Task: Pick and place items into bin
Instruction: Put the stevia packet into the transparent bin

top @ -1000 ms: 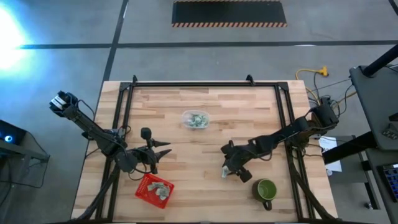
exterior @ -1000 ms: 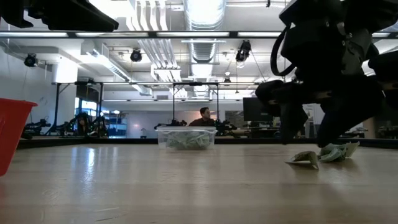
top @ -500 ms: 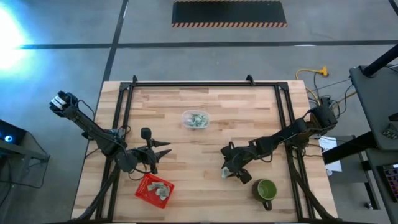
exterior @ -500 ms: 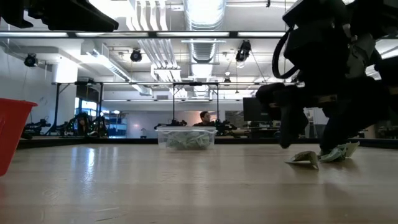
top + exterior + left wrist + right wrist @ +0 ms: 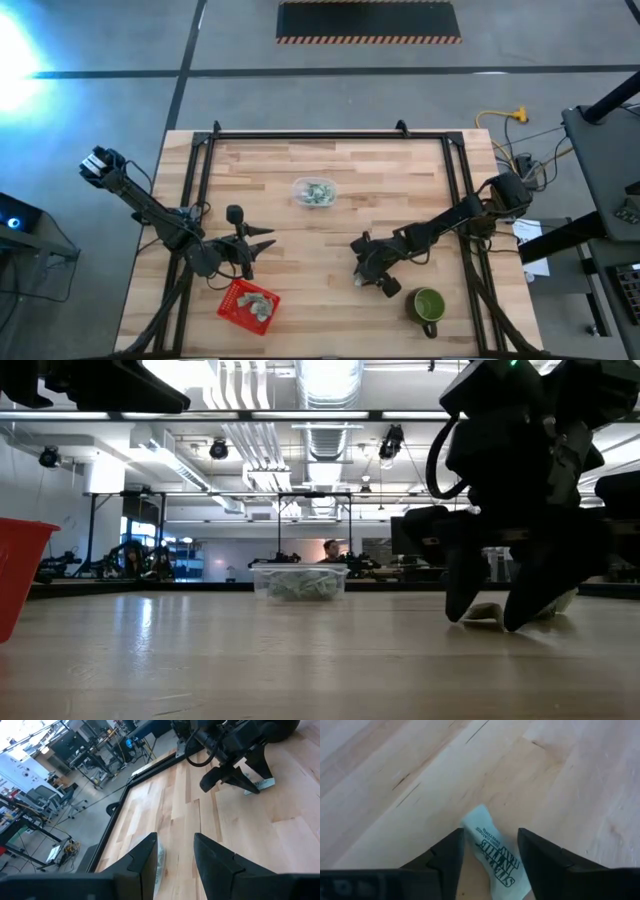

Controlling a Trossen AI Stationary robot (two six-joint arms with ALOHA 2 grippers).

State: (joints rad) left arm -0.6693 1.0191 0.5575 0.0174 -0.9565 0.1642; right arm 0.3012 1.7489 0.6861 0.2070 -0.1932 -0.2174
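on the near right part of the wooden table (image 5: 400, 190), the right gripper (image 5: 366, 279) is down at the surface with its two dark fingers (image 5: 447, 852) set apart either side of one pale green-and-white packet (image 5: 496, 852). the right wrist view shows the packet lying flat on the wood in the gap between them, with dark print on its wrapper; the fingers are spread and not visibly pressing on it, so it is not gripped. from the low view the fingertips reach the tabletop and the packet's pale edge shows between them. a green mug (image 5: 428, 305) stands just beside that gripper, nearer the table's front right corner. the left gripper (image 5: 262, 240) hovers over the near left part of the table, well apart from the right one, its fingers (image 5: 145, 860) partly open with nothing between them. just in front of it sits a red bin (image 5: 247, 304) with a few packets already inside. a clear tub (image 5: 315, 192) holding many more packets stands near the middle of the table.
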